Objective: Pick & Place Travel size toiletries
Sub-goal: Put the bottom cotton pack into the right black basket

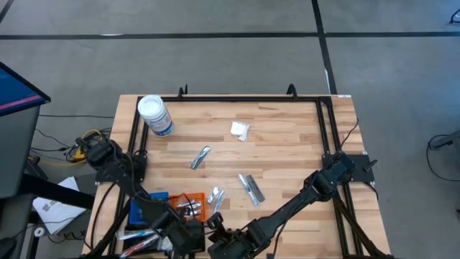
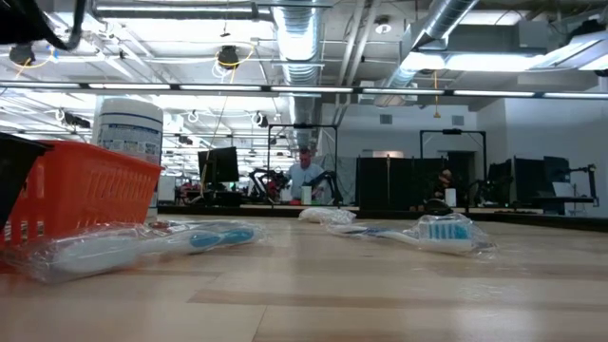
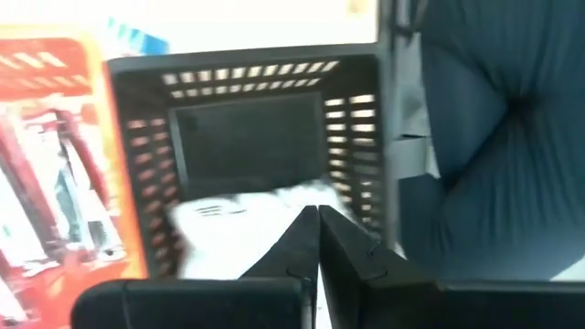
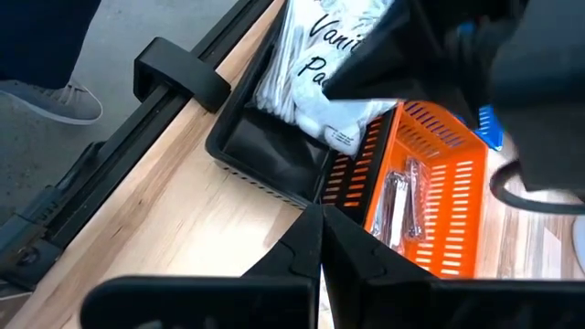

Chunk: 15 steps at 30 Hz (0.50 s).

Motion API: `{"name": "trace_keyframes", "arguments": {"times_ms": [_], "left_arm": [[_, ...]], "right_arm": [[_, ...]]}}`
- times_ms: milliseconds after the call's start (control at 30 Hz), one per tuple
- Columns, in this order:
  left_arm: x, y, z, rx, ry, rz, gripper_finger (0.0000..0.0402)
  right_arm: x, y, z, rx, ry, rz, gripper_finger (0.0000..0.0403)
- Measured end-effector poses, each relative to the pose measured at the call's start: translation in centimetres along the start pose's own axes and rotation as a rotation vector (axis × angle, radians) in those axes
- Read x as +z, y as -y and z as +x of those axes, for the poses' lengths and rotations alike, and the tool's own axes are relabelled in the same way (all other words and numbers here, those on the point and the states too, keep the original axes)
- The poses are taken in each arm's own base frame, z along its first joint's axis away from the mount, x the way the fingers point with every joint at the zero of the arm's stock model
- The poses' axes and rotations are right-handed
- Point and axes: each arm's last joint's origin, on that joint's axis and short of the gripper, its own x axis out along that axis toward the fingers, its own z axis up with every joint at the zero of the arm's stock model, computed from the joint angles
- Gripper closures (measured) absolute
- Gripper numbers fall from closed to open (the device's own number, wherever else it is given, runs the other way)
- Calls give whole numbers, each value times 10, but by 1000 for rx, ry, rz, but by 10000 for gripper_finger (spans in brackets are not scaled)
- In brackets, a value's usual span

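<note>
A white packet [image 4: 311, 82] lies tilted in the black tray [image 4: 265, 174] at the table's near edge, one end against the tray wall. My left gripper [image 3: 318, 212] is shut, pointing steeply down over that packet [image 3: 228, 224]. My right gripper [image 4: 320, 215] is shut, hanging just right of the black tray with nothing in it. The orange tray [image 1: 188, 206] next to it holds silvery tubes [image 4: 402, 196]. Loose on the table lie a silvery tube [image 1: 200, 157], a wrapped toothbrush, a dark grey item, a wrapped item [image 1: 215, 198] and a white packet [image 1: 241, 130]. My left gripper's shut fingertips stand right over the white packet in the black tray. Whether they touch it I cannot tell.
A large white tub stands at the far left. A blue tray [image 1: 144, 208] sits left of the orange one. A black metal frame [image 1: 327, 129] rims the table. A person's leg [image 3: 494, 137] and shoe [image 4: 55, 96] are close to the near edge.
</note>
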Motion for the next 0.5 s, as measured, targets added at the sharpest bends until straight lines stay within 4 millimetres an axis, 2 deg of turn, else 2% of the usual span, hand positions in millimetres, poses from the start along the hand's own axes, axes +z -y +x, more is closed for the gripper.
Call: {"name": "trace_keyframes", "arguments": {"times_ms": [200, 500], "left_arm": [[4, -12, 0, 55, -21, 17, 401], [7, -18, 0, 85, -15, 26, 401]], "right_arm": [[0, 0, 0, 0, -1, 1, 403], [-1, 0, 0, 2, -9, -1, 403]]}}
